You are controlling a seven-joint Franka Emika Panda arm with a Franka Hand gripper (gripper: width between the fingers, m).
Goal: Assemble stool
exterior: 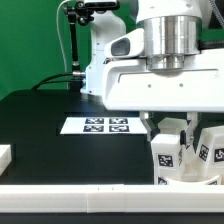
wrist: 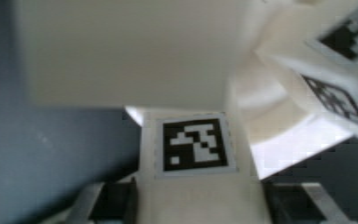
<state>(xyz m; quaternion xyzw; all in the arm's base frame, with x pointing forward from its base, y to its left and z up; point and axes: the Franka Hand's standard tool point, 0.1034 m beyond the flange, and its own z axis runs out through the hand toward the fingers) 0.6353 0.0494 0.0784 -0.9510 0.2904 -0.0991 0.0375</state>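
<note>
Nearest the exterior camera, a plain white bar runs across the bottom of the frame, along the table's front edge. Just above it, at lower right, the gripper reaches down from the big white wrist housing that fills the right half of the picture. Its grey fingers stand on either side of a tagged leg block. In the wrist view the same leg block sits between the two grey fingertips with its square tag facing the camera, so the jaws appear clamped on the block, neither wide apart nor fully together.

Beyond the block, the wrist view shows the pale curved wall of the seat disc and, at the right edge, other tagged parts. In the exterior view, a second leg block stands at the far right, just beside the held one, and both seem to rise from white parts low at the lower right. The leg is probably held upright and close against the seat so that it can be fitted or turned into its socket; whether it is seated yet cannot be told.

Farther out, toward the middle of the frame, the marker board lies flat on the black table, well apart from the work. A small white piece sits at the left edge.
</note>
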